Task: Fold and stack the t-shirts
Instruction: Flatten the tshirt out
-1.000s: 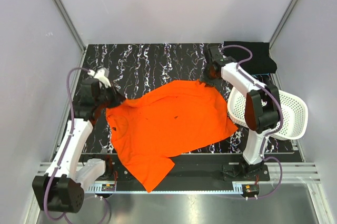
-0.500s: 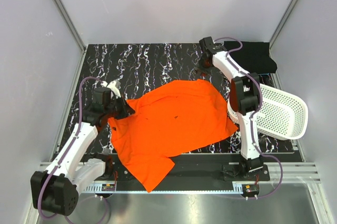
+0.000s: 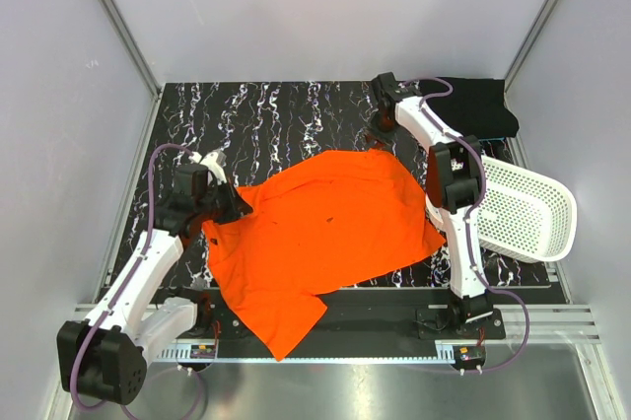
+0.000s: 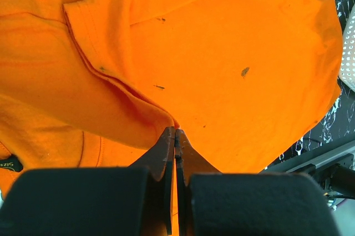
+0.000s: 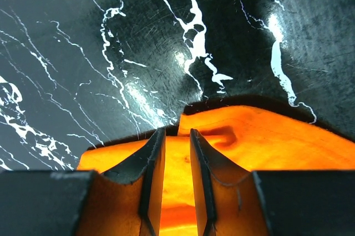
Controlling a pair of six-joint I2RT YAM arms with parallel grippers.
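The bright orange t-shirt (image 3: 315,233) lies spread and rumpled across the middle of the black marbled table. My left gripper (image 3: 235,209) is at its left edge. In the left wrist view that gripper (image 4: 175,132) is shut on a raised fold of the orange t-shirt (image 4: 222,53). My right gripper (image 3: 380,134) is over the shirt's far corner. In the right wrist view its fingers stand a little apart (image 5: 177,133), open, with the orange t-shirt's edge (image 5: 277,136) lying between and under them. The black t-shirt (image 3: 478,105) sits folded at the back right corner.
A white perforated basket (image 3: 523,208) lies tipped at the right edge of the table, next to the right arm. Grey walls close in the table on three sides. The metal rail with both arm bases runs along the near edge.
The right arm's elbow swung in and its wrist shifted slightly left along the shirt's far corner. The left gripper moved right and nearer, carrying the shirt's left edge. Since half a second ago, hardly anything moved.
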